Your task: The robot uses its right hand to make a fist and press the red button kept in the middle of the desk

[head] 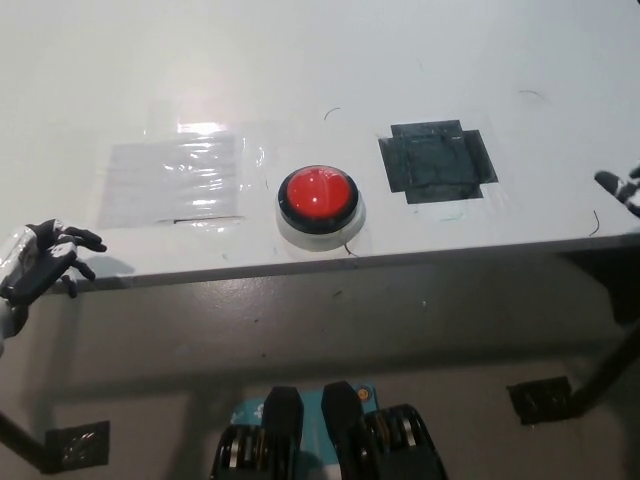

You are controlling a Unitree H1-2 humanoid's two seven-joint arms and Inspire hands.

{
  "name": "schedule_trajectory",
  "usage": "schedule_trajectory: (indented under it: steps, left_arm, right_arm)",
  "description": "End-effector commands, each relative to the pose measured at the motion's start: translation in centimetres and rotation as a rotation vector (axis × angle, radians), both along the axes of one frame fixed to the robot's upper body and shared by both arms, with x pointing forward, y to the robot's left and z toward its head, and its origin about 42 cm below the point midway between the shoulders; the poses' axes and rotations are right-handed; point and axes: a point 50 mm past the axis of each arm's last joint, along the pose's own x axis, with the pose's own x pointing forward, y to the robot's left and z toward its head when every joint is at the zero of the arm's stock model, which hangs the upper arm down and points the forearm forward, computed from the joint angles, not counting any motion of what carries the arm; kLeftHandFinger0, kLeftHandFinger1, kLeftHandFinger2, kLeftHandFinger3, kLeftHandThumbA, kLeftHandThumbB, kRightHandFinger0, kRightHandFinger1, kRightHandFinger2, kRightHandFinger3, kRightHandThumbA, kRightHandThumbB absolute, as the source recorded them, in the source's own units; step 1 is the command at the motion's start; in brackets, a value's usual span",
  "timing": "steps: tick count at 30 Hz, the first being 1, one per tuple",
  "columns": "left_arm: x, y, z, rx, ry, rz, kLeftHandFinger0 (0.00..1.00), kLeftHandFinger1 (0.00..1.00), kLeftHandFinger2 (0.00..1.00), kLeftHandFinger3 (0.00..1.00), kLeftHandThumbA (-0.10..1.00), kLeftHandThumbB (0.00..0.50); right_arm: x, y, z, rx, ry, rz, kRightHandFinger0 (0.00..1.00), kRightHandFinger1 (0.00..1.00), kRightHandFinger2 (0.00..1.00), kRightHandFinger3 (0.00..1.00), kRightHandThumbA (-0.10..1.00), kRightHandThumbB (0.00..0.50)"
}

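Note:
A round red button (317, 194) with a black ring and white base sits on the white desk (300, 70), close to its front edge. Only the fingertips of my black right hand (622, 187) show at the picture's right edge, far to the right of the button. My black left hand (40, 262) rests at the desk's front left edge, fingers apart and curled, holding nothing.
A patch of black tape (437, 161) lies on the desk right of the button. A clear taped sheet (175, 178) lies to its left. The desk's front edge (400, 258) runs across the picture, with floor below it.

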Motion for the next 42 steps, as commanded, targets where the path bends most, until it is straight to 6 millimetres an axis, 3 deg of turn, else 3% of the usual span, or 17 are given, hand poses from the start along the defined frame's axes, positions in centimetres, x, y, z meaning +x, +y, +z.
schedule_trajectory:
  steps: [1,6,14,34,42]
  left_arm:
    - [0.1,0.8,2.0,0.031,-0.069,-0.012,0.18,0.32,0.48,0.6,0.49,0.0]
    - [-0.1,0.4,2.3,0.018,-0.078,-0.005,0.17,0.3,0.44,0.58,0.47,0.0]
    - [-0.1,0.3,2.4,0.004,-0.081,-0.012,0.15,0.3,0.45,0.6,0.47,0.0]
    - [-0.1,0.0,2.6,0.004,-0.077,-0.023,0.16,0.32,0.45,0.59,0.48,0.0]
    - [-0.1,-0.3,2.4,-0.003,-0.082,-0.025,0.16,0.32,0.45,0.59,0.48,0.0]
  right_arm:
    - [-0.6,-0.9,1.6,0.014,-0.087,-0.035,0.0,0.21,0.32,0.29,1.0,0.255]
    - [-0.8,-1.3,1.3,0.004,-0.079,-0.077,0.04,0.28,0.34,0.27,1.0,0.215]
    - [-0.4,-1.3,1.1,-0.003,-0.069,-0.097,0.08,0.29,0.35,0.28,1.0,0.224]
    - [0.2,-1.3,1.1,0.001,-0.052,-0.085,0.0,0.26,0.31,0.27,1.0,0.217]
    - [0.4,-1.4,1.5,-0.001,-0.054,-0.079,0.0,0.29,0.31,0.27,1.0,0.174]
